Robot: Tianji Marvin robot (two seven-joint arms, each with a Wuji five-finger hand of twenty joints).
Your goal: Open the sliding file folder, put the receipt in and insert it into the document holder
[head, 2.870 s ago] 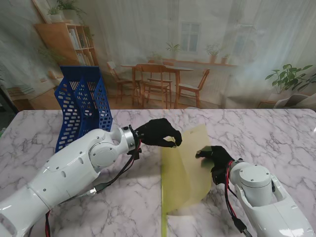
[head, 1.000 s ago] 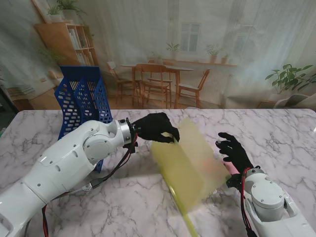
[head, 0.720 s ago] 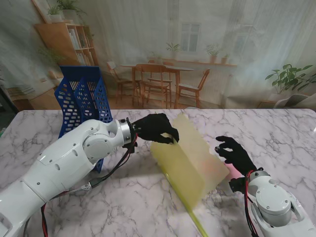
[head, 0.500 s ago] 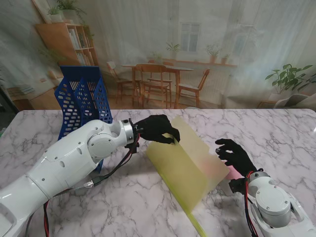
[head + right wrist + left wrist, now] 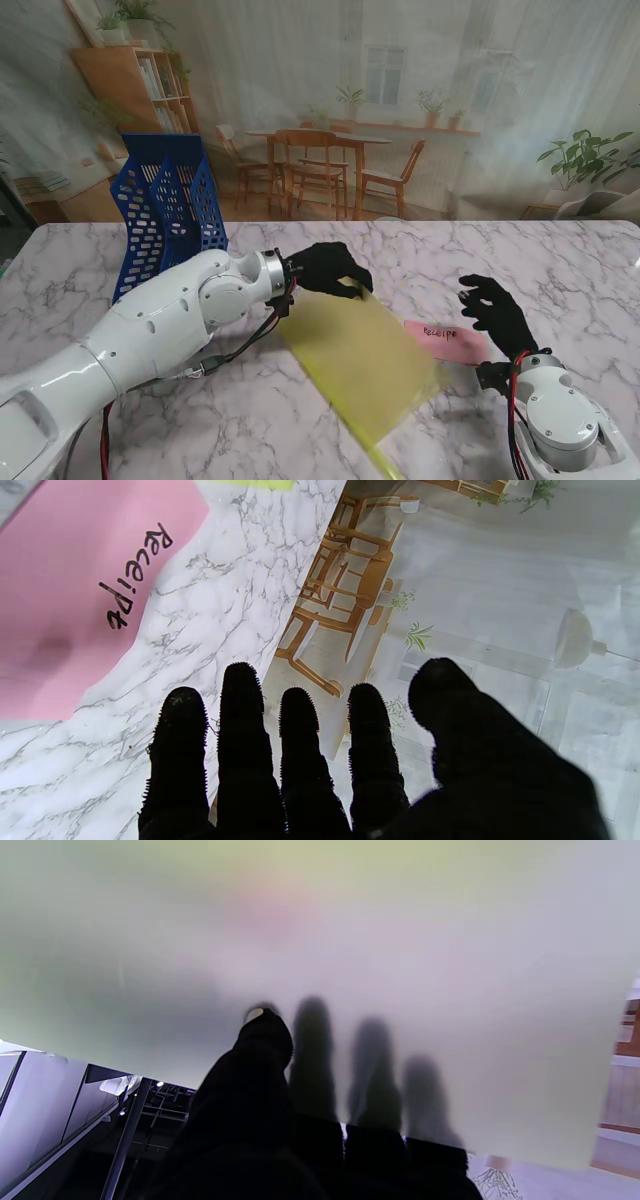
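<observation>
A translucent yellow folder (image 5: 360, 365) lies slanted across the middle of the table. My left hand (image 5: 328, 268) is shut on its far corner, thumb on one side and fingers on the other. In the left wrist view the folder (image 5: 350, 940) fills the picture, and the fingers of the left hand (image 5: 250, 1080) show as dark shapes through it. A pink receipt (image 5: 447, 340) lies flat on the marble, its left end at the folder's right edge. My right hand (image 5: 495, 310) hovers open just right of it, holding nothing. The right wrist view shows the receipt (image 5: 65, 595) beyond the spread right hand (image 5: 320, 760).
A blue mesh document holder (image 5: 165, 215) stands upright at the far left of the marble table (image 5: 560, 260), behind my left forearm. A printed backdrop wall runs along the table's far edge.
The folder has dropped from a raised tilt to lie lower and more to the left, uncovering the pink receipt. My right hand let go of the folder and drew back to the right.
</observation>
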